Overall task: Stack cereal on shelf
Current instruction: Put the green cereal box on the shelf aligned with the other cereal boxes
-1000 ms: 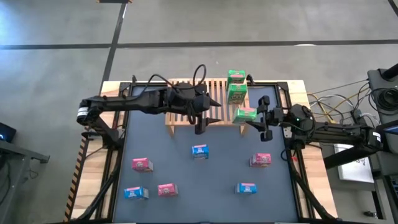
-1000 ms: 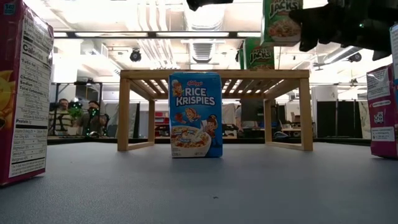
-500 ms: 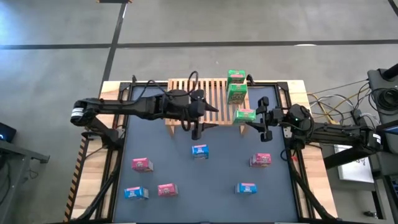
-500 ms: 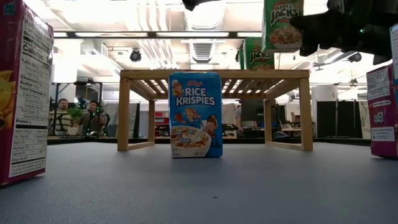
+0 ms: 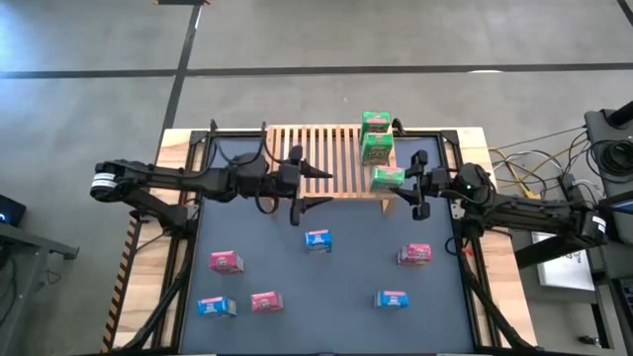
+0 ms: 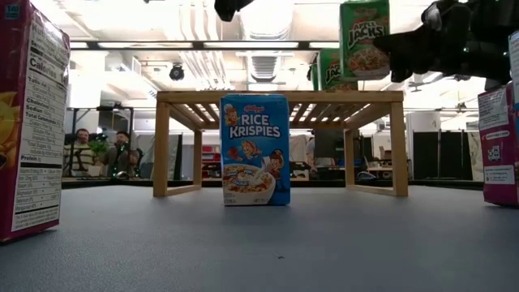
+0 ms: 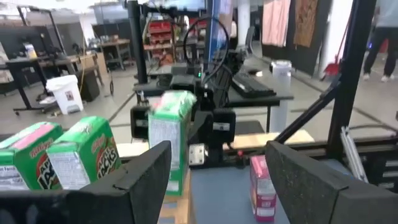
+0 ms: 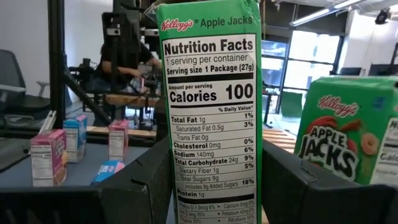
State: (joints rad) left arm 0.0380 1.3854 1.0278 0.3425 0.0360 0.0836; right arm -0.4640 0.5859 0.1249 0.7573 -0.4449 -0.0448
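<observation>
1. Cereal first: your right hand [image 5: 416, 184] is clamped on the third green box [image 5: 388, 179], its fingers on the box's two broad faces, as the right wrist view [image 8: 210, 106] shows, with the nutrition panel filling the gap between them.
2. Over the last second that box has come down a little toward the shelf [image 5: 297, 158]; it now hangs over the shelf's near right corner, just in front of the two green boxes [image 5: 376, 136] already standing there.
3. From the low view you can see the held box [image 6: 364, 38] is not yet down: its bottom edge floats above the slatted top, and it leans slightly.
4. Your left hand [image 5: 305, 188] has shifted a little toward its own side over the same second. It now hovers over the shelf's front edge, with its fingers [image 7: 134, 180] spread and nothing between them.
5. Just ahead of that empty hand stands the blue box [image 5: 317, 239], upright on the bench and the nearest loose one.
6. My reading: the green row is one placement from done, and the shift leaves room for the right arm to lower and release.
7. Six boxes wait on the bench, three blue and three pink, so you are roughly a third through.
</observation>
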